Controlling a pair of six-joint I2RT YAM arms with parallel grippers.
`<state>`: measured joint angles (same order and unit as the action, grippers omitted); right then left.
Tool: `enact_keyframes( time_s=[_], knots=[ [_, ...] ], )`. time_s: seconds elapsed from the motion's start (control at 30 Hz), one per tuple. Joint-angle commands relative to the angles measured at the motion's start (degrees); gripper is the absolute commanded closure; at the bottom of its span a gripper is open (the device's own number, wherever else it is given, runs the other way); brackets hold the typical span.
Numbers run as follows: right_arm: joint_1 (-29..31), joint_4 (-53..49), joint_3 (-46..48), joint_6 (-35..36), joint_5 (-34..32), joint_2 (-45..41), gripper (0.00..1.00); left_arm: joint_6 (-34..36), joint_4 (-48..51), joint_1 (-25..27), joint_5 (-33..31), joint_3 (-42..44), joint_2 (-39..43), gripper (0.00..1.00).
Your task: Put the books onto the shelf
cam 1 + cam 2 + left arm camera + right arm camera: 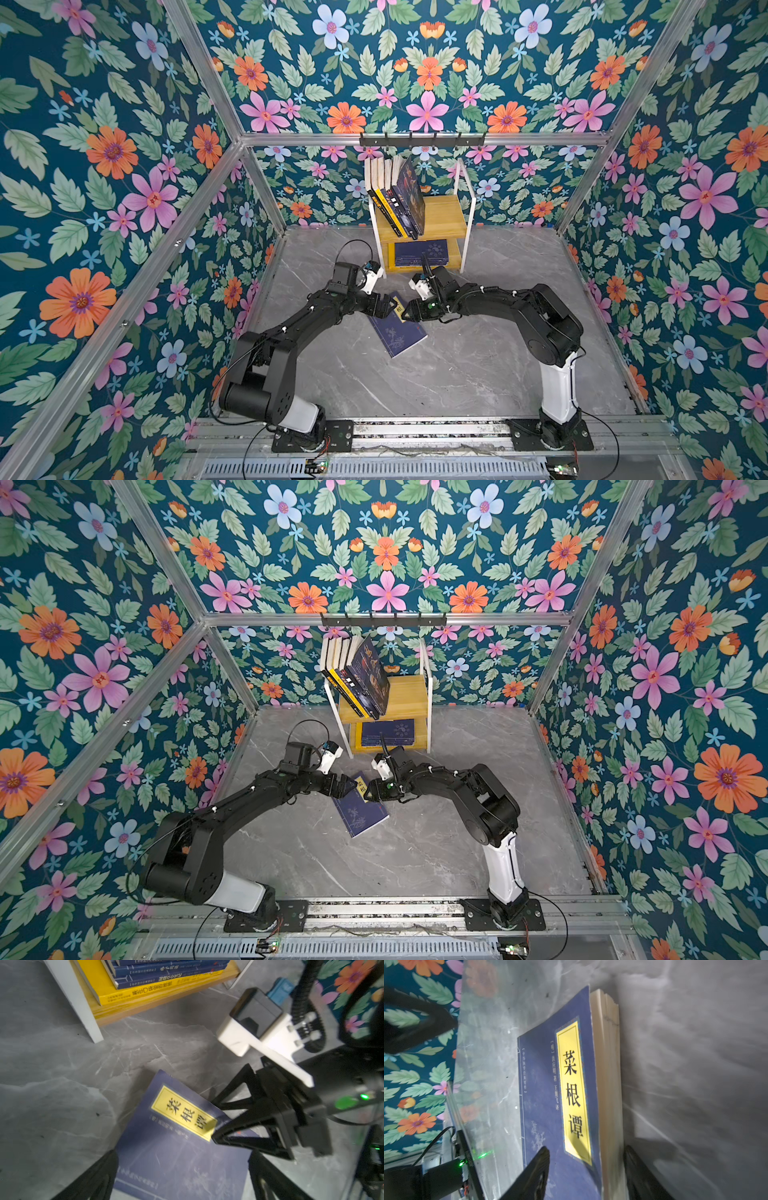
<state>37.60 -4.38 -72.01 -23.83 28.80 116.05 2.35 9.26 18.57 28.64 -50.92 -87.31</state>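
While left tool (392, 306) gapes wide, right tool (405, 314) straddles navy book's (400, 337) corner, grip uncertain.

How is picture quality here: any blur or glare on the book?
Both top views: sharp, evenly lit. Left wrist view: soft, the book smeared, glare on a corner of its yellow label. Right wrist view: title readable, floor streaked by motion blur.

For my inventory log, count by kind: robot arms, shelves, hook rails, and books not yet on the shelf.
Robot arms: 2
Shelf: 1
Hook rail: 1
Book off the shelf: 1
Total: 5
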Motion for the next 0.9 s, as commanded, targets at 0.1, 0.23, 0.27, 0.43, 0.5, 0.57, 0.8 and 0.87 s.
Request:
enact_keyframes(
  time_s=[0.1,0.23,0.27,0.43,0.5,0.57,0.8,0.87],
  knots=[
    [-0.1,-9.4,1.5,-0.1,-6.3,-6.7,0.34,4.4,4.4,-1.3,-4.0,-4.8,-8.1,0.00],
    [0.0,-9.3,10.3,-3.2,-9.4,-14.9,0.34,5.9,7.5,-1.5,-4.4,-9.1,-12.3,0.00],
    [0.1,-8.1,13.1,-4.6,-9.1,-17.0,0.34,5.9,8.0,-1.4,-4.3,-9.7,-13.2,0.00],
    [4.7,-5.8,20.7,-6.5,-9.3,-23.9,0.38,3.2,9.5,-1.4,0.4,-10.9,-16.5,0.01],
    [6.3,-8.1,19.9,-6.4,-8.9,-23.0,0.39,1.6,9.9,-1.3,3.4,-10.5,-16.9,0.04],
    [6.9,-7.8,19.4,-7.5,-7.5,-21.6,0.40,0.8,9.9,-1.1,4.8,-9.6,-16.7,0.07],
    [7.0,0.6,18.2,-13.8,-6.7,-15.1,0.43,-2.7,9.7,-0.9,5.2,-5.0,-14.7,0.22],
    [6.6,0.3,16.4,-14.1,-7.2,-13.2,0.42,-4.0,9.2,-0.8,6.6,-3.1,-12.9,0.25]
  ],
)
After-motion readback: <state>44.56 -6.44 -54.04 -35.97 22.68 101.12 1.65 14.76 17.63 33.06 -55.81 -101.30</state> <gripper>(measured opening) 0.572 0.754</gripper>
